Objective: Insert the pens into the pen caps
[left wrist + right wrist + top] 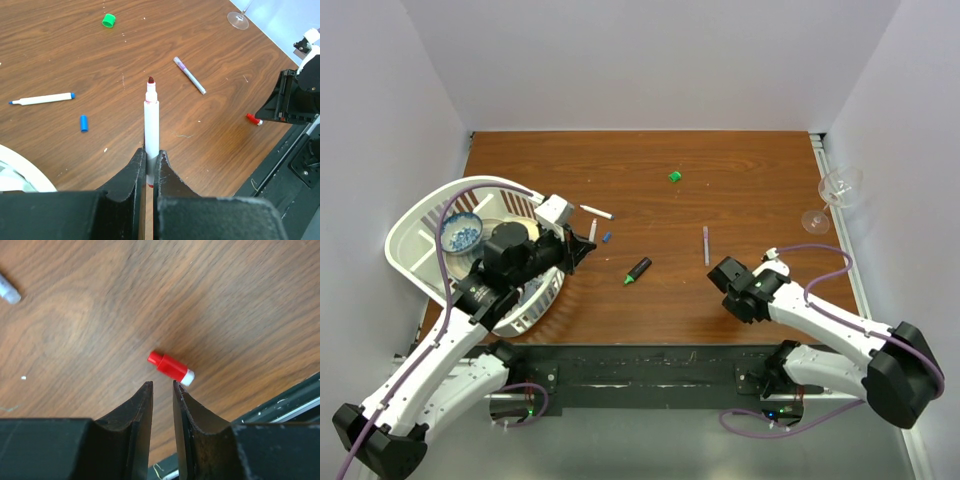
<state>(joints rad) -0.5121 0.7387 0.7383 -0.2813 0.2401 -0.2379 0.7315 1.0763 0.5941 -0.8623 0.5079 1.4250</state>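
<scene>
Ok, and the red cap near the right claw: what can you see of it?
The red cap is a tiny, plastic-looking piece: a narrow red nub, a thicker red body, a white end. It lies on its side on the wooden table near the front edge, just past the right claw, whose jaws stand slightly apart, empty. Whether they touch it is unclear.

The green-tipped black marker lies flat, the blue cap just left of it, a blue-tipped white pen further left, the green cap well behind. The red cap lies right of it; the left gripper clamps a red-tipped white pen.
</scene>
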